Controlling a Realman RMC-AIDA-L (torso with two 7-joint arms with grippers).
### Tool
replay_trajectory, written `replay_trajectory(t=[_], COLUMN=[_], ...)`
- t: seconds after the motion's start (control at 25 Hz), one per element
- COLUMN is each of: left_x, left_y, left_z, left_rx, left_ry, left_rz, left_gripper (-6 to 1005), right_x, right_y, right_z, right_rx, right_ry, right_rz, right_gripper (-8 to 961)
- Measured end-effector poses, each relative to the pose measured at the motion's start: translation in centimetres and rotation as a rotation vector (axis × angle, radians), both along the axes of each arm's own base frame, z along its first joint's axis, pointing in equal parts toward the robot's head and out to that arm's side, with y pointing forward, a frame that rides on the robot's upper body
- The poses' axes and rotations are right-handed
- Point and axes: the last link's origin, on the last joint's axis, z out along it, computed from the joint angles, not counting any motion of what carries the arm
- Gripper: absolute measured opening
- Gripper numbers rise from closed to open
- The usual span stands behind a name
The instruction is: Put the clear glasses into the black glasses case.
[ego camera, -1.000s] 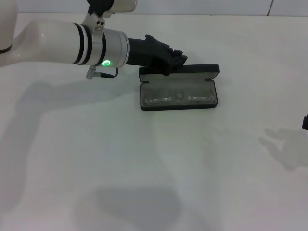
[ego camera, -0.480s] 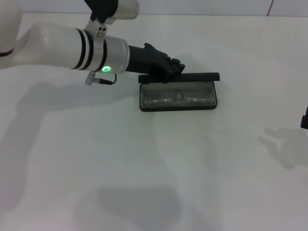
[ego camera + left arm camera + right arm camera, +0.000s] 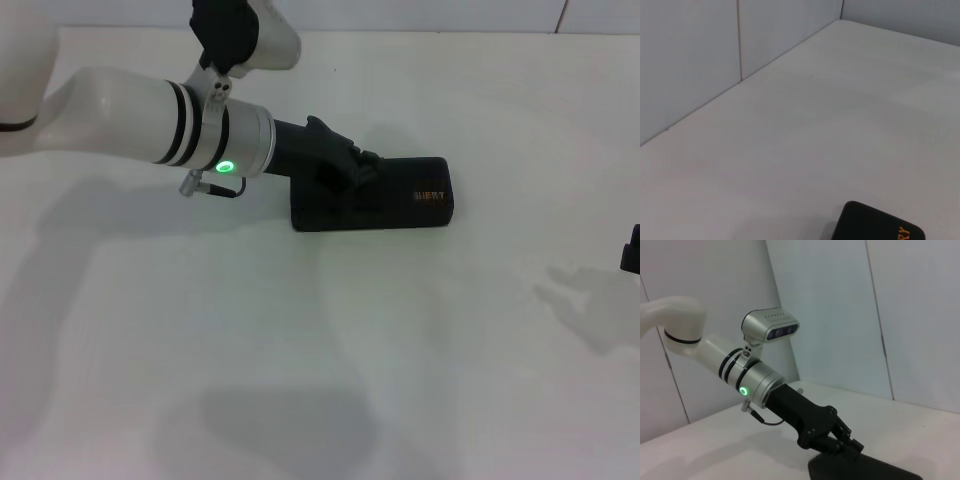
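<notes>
The black glasses case lies closed on the white table, its orange lettering facing up. The clear glasses are hidden from view. My left gripper rests on the left part of the lid with its fingers together and nothing held between them. The right wrist view shows that gripper pressing down on the case from the side. One corner of the case shows in the left wrist view. Only a dark sliver of my right gripper shows at the right edge of the head view.
The white table stretches wide in front of the case. A pale panelled wall rises behind the table's far edge.
The lid has swung down from open to fully closed, pushed by my left gripper moving toward me. The glasses that showed inside are now covered.
</notes>
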Motion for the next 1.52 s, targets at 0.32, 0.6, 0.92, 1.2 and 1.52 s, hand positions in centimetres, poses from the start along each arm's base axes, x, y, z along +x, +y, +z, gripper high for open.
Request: replay_trajectory(t=[0.32,0.6,0.92,1.2,1.52], left_x=[0.1,3.7,3.4,-0.6,-3.4], left_y=[-0.8,-3.0,-8.8,-11.3,-12.1], left_z=[-0.1,3.0,12.5,15.7,15.5], left_rx=[-0.023,-0.074,-0.233,-0.250,-0.228], left_ry=[-0.010,-0.216,-0.534,-0.555,-0.528], left_rz=[-0.037,-0.166,-0.314,-0.302,-0.254], left_gripper=[171,174,177,438,636], right_x=[0.0,0.4,-0.9,-4.8,-8.5], right_y=[0.0,-0.3,-0.1,1.5,3.7], right_z=[-0.1,0.3,0.0,-2.0,-4.2], right_rx=[-0.003,0.003,-0.042,-0.105,-0.201], right_ry=[0.002,0.001,0.043,0.150,0.205], right_rz=[-0.001,-0.010,0.075,0.286,0.409], right_gripper=[380,388,398,407,793])
